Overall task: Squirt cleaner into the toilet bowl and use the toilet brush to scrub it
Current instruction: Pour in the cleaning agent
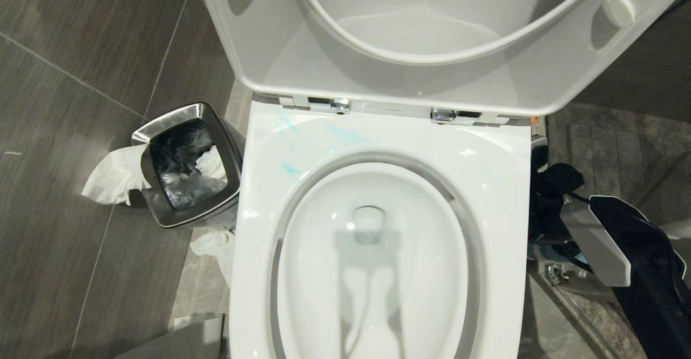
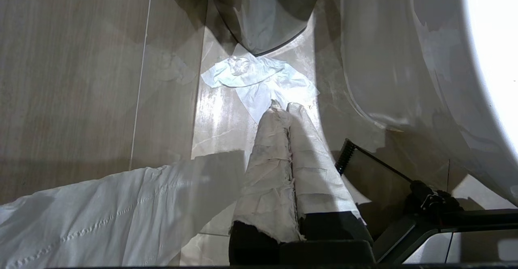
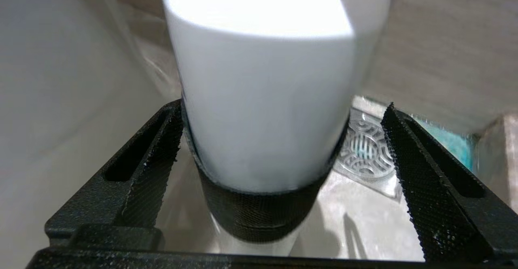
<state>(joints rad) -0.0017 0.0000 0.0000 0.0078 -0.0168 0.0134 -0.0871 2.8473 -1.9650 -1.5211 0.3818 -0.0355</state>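
Observation:
The white toilet bowl (image 1: 486,186) fills the head view, its seat and lid raised and its drain hole (image 1: 368,224) low in the basin. Pale teal smears of cleaner (image 1: 345,135) streak the back of the rim. The toilet brush is in my right wrist view. My right arm (image 1: 599,240) hangs low beside the bowl's right flank. My right gripper (image 3: 283,108) is open, its black fingers (image 3: 408,159) on either side of the white toilet brush with a black ribbed band. My left gripper (image 2: 286,106) is shut and holds nothing, its wrapped fingers pointing at the floor left of the toilet.
A square steel bin (image 1: 186,164) with a dark liner stands left of the bowl, crumpled tissue (image 1: 110,175) beside it. More tissue (image 2: 259,79) lies on the floor under the left gripper. A metal floor drain (image 3: 366,147) sits behind the white toilet brush.

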